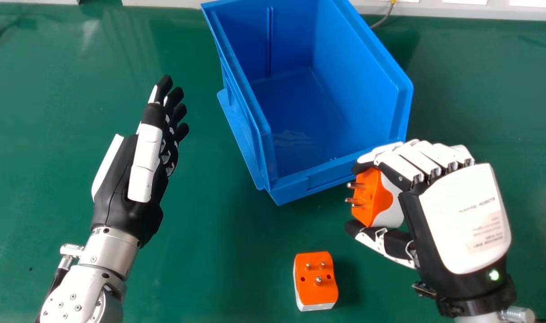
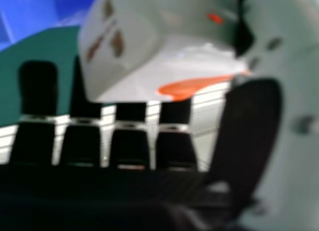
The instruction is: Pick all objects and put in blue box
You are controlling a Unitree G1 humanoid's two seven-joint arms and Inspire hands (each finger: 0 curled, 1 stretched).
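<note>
Two plug adapters to deal with here, and I'd say the job is mid-transfer on one of them. The right hand point(image 1: 463, 215) has an orange and white adapter point(image 1: 367, 197) pinched between its bent fingers and thumb, pins pointing out toward the robot's left. That one's right by the near right corner of the blue box point(image 1: 356, 58), on the outside of it from what I can tell, so the drop hasn't happened. The other adapter point(image 1: 317, 280) is sitting pins up on the green worktop point(image 1: 201, 251), on the robot's side of the box. Left hand point(image 1: 140, 175) is just idle over to the left of the box, fingers pretty much straight and holding nothing. Next move, imo: lift enough to clear the near rim, carry the adapter forward and over the opening, then let go once it's properly above the box floor. Open up too soon and it could clip the rim or end up back on the worktop. After that, same deal for the second one.
</note>
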